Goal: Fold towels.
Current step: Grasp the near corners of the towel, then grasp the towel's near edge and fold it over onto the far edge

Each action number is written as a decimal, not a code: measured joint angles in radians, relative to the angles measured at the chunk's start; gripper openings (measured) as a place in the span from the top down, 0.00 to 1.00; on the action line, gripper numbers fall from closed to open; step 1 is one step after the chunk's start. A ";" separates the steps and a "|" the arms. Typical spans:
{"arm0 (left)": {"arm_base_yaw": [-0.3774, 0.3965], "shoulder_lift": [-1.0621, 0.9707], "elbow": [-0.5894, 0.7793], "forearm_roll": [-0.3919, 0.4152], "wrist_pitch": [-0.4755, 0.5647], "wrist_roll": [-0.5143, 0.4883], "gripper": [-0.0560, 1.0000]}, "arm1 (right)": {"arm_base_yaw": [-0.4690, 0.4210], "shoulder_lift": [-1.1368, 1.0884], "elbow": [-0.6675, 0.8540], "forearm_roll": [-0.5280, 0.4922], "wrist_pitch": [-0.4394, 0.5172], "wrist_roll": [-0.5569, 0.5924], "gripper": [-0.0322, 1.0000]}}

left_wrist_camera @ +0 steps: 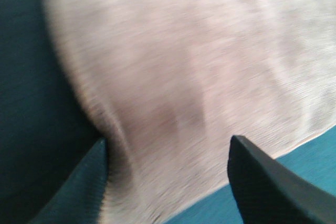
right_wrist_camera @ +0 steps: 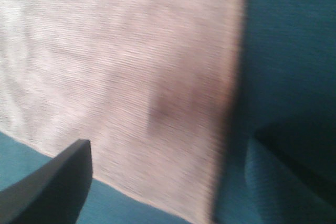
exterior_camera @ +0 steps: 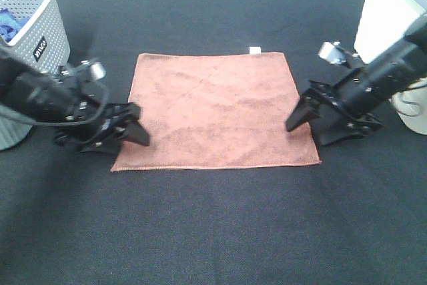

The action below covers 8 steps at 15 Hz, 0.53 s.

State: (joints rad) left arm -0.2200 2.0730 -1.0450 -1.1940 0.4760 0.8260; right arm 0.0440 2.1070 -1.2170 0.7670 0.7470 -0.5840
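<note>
- Reddish-brown towel [exterior_camera: 213,108] spread flat and square on the black tabletop [exterior_camera: 213,231] in the high view, white tag [exterior_camera: 254,49] on the far hem, no fold made yet.
- Left gripper [exterior_camera: 138,127] low at the towel's left edge near the front corner, jaws spread wide. Right gripper [exterior_camera: 301,127] mirrored at the right edge, a little wider. Probably placed so as to straddle each side hem for a matched pinch and an even lift.
- Grey perforated basket [exterior_camera: 40,18] at far left, something blue [exterior_camera: 8,23] inside, well apart from the towel and clear of the work.
- Left wrist view: blurred, washed-out cloth across most of the frame. One finger [left_wrist_camera: 89,182] over dark tabletop just outside the hem, the other [left_wrist_camera: 262,182] tipped over the cloth by the front edge. Wide gap, nothing gripped.
- Right wrist view: same arrangement. One finger [right_wrist_camera: 58,182] at the front hem, the other [right_wrist_camera: 283,171] dim over bare tabletop beyond the side hem. Open wide, empty. Too blurred to judge contact with the cloth.
- Likely step in hand: closing on both edges together. Uneven bite a risk to a square fold.
</note>
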 joint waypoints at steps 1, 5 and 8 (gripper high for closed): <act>-0.022 0.016 -0.022 -0.007 0.000 -0.010 0.35 | 0.023 0.015 -0.022 0.009 0.005 0.000 0.24; -0.049 0.047 -0.062 -0.013 -0.003 -0.056 0.49 | 0.044 0.055 -0.063 0.058 0.023 0.002 0.33; -0.050 0.057 -0.062 0.008 -0.004 -0.092 0.92 | 0.044 0.071 -0.064 0.011 -0.010 0.071 0.81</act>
State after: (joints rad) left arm -0.2700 2.1300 -1.1070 -1.1860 0.4720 0.7340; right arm 0.0880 2.1780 -1.2810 0.7780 0.7370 -0.5130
